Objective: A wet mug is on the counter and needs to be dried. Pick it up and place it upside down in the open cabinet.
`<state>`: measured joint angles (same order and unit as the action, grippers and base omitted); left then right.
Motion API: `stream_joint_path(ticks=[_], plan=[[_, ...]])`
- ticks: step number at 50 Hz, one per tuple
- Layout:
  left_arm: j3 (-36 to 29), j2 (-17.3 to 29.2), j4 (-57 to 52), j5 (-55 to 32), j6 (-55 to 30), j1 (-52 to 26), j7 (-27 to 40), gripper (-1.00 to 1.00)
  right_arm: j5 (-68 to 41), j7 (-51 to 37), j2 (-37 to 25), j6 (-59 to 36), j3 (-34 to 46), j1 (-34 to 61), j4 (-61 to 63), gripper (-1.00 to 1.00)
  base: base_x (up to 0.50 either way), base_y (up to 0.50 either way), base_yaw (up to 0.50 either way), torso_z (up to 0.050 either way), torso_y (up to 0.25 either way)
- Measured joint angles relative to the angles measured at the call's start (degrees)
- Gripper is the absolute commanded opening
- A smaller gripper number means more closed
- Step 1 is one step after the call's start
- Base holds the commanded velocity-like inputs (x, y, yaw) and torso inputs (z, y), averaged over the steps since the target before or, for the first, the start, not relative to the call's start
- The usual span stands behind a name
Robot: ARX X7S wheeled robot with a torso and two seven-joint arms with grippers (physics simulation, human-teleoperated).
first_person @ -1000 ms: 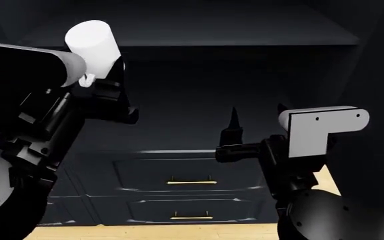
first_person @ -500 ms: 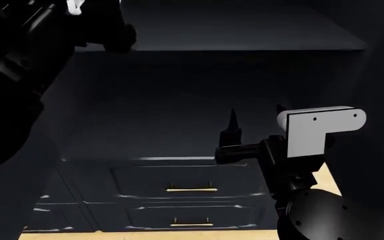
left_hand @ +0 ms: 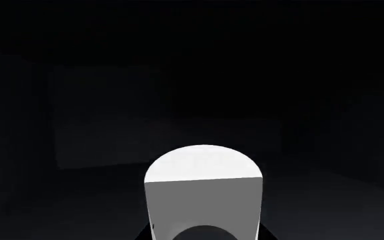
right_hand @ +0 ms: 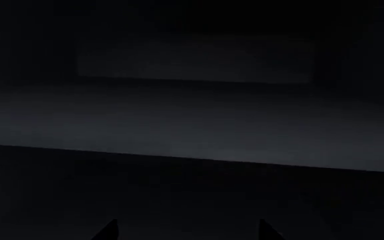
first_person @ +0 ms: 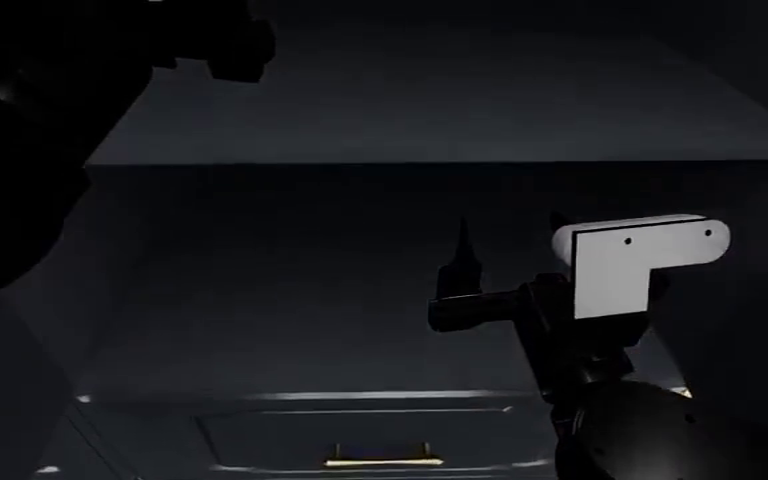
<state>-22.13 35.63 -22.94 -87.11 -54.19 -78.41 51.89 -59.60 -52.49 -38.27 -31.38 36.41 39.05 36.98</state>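
Note:
In the left wrist view the white mug (left_hand: 203, 190) fills the lower middle, and my left gripper (left_hand: 204, 236) is shut on it, dark fingers (left_hand: 267, 235) showing at both its sides. Its far end looks closed and points into the dark cabinet (left_hand: 178, 125). The head view shows only my left arm (first_person: 37, 150) as a black mass at the upper left, with the mug above the frame edge. My right gripper (first_person: 511, 240) stands open and empty at mid-right, in front of the cabinet's lower opening. Its fingertips (right_hand: 108, 231) are far apart below a dark shelf (right_hand: 192, 125). The counter is out of view.
A flat dark cabinet shelf (first_person: 464, 110) spans the upper half of the head view, with dark side walls left and right. Below the cabinet's pale front edge (first_person: 357, 396) sits a panelled drawer with a brass handle (first_person: 384, 461). A white bracket (first_person: 624, 265) rides on my right wrist.
My left arm has lifted the mug up and out of the head view's top. The head view has risen, so the shelf and drawers sit lower in frame. The right arm has kept still.

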Motion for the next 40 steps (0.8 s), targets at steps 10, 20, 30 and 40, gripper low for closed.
stream_joint_path(ticks=[10, 20, 30, 40], plan=[[-0.6, -0.1, 0.8, 1.1, 0.3, 0.8, -0.9, -1.00, 0.6, -0.2, -0.9, 1.2, -0.1, -2.1, 1.8, 1.00, 0.19, 0.00, 0.00, 0.000, 0.002], [-2.2, -1.1, 4.1, 4.3, 1.1, 1.5, -3.6, -1.00, 0.7, -1.0, -2.5, 2.3, -0.6, -4.0, 5.1, 1.00, 0.00, 0.00, 0.00, 0.000, 0.000], [-5.4, -3.7, 11.8, 9.8, 2.4, 0.5, -8.8, -1.00, 0.7, -1.4, -3.9, 3.3, -1.2, -5.3, 7.8, 1.00, 0.00, 0.00, 0.00, 0.000, 0.001], [-8.4, -6.8, 21.4, 15.3, 4.1, -2.5, -14.4, -1.00, 0.7, -1.4, -4.6, 3.8, -1.4, -5.7, 8.8, 1.00, 0.00, 0.00, 0.00, 0.000, 0.000]])
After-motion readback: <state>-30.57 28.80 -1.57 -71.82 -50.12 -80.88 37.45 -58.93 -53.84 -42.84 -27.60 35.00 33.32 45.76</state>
